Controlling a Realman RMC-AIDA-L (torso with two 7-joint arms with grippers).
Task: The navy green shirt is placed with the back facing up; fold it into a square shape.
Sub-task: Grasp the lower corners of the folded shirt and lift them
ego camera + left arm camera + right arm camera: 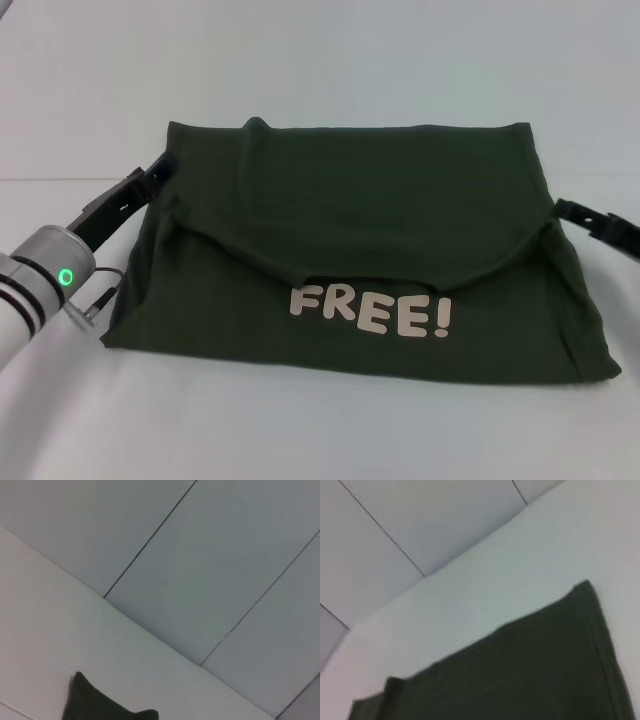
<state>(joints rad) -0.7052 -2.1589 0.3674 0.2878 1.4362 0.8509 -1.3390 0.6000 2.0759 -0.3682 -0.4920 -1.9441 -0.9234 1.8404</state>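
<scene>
The navy green shirt [360, 260] lies in the middle of the white worktop [320, 60], already gathered into a broad, roughly rectangular packet. A far layer is folded toward the near side, its lower edge sagging in a shallow curve above the white "FREE!" lettering [371, 312], which faces up on the near part. The sleeves are not visible and seem to be tucked in. The left gripper [160, 172] sits at the shirt's left edge, toward the far corner, and the right gripper [560, 208] is at the right edge at about mid height; both appear to touch the cloth there, but I cannot tell whether either is pinching it or open. The wrist views show only dark parts of the shirt against the worktop and the wall beyond. As I judge it, most of the folding is done. The packet is wider than it is deep, and the edges are loose and uneven. One more fold across the width, plus some flattening, would likely bring it to a square.
</scene>
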